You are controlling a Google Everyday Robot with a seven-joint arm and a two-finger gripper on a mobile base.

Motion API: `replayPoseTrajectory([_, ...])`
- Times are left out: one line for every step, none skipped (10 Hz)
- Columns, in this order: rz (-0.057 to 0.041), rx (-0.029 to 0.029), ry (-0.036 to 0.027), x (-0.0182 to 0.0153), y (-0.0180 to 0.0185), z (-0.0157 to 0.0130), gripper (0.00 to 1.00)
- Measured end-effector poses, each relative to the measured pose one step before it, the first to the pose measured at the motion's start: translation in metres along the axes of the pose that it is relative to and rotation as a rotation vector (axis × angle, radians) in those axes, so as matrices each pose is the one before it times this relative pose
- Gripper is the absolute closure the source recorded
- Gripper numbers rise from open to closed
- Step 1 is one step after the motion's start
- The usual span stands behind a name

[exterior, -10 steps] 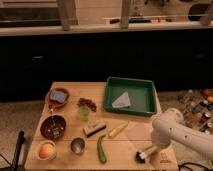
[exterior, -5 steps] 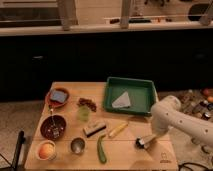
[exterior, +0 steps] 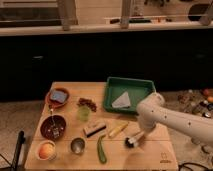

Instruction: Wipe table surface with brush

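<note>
Since half a second ago the white arm (exterior: pixel 172 120) has swung further in over the right side of the bench (exterior: pixel 150 155), and the brush (exterior: pixel 133 140) has shifted a little toward the bench's middle. From the single camera view, the hand (exterior: pixel 140 134) sits low near the front right part of the bench, just in front of the green tray (exterior: pixel 111 90); whether its fingers are apart or clamped on the brush I cannot tell. The brush's dark head rests on the wood near the front edge, its pale handle running up toward the hand. Just to its left lie a yellow banana-like piece (exterior: pixel 118 129) and a green cucumber-like piece (exterior: pixel 101 149), with a blocky scrubber (exterior: pixel 94 130) beside them. Toward the left edge stand a dark red bowl (exterior: pixel 53 127), a bowl holding something blue (exterior: pixel 58 97), an orange ball in a dish (exterior: pixel 46 149) at the front left corner, and a small metal cup (exterior: pixel 77 145). A folded grey cloth (exterior: pixel 122 101) lies in the tray.
</note>
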Motion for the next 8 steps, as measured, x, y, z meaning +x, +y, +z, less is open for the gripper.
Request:
replayPoseTrajectory([-0.03018,-0.00032,-0.00195,-0.01159,0.00327,0.00036,1.00])
replayPoseTrajectory([-0.02693,0.00270,-0.00378,-0.01152,0.00747,0.00145,1.00])
replayPoseTrajectory([-0.01366,-0.00584,-0.00401,-0.00626,0.00992,0.00184,1.00])
replayPoseTrajectory([-0.00946,-0.00715,-0.00459,-0.00586,0.01467,0.00320,1.00])
replayPoseTrajectory([0.00447,-0.00260,-0.00620,-0.00001,0.01501,0.00332,1.00])
replayPoseTrajectory([0.00919,-0.00427,-0.00040,0.00611,0.00996,0.00163,1.00])
replayPoseTrajectory([0.02277,-0.00615,-0.00147,0.01182,0.01370,0.00185,1.00])
replayPoseTrajectory([0.02200,-0.00334,0.00095,0.00953,0.00835,0.00102,1.00])
